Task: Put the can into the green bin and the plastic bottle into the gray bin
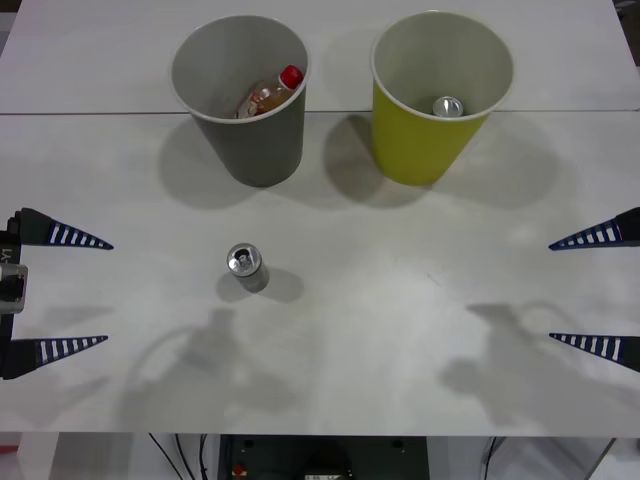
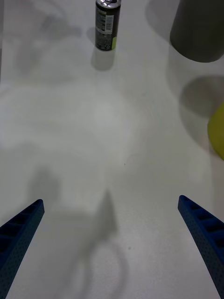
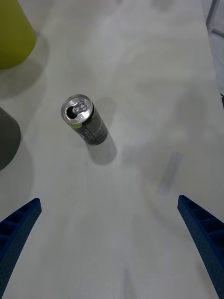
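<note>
Front view: white table (image 1: 400,330), seam across far side

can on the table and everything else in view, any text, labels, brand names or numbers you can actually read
No text can be read for certain.
The can standing on the table: a white label panel with small print and a yellow-green patch, too small to read.
The plastic bottle in the gray bin: no readable label.
A second can in the green bin: top showing, no text.
Left tool mount: tiny marking, unreadable.
</note>
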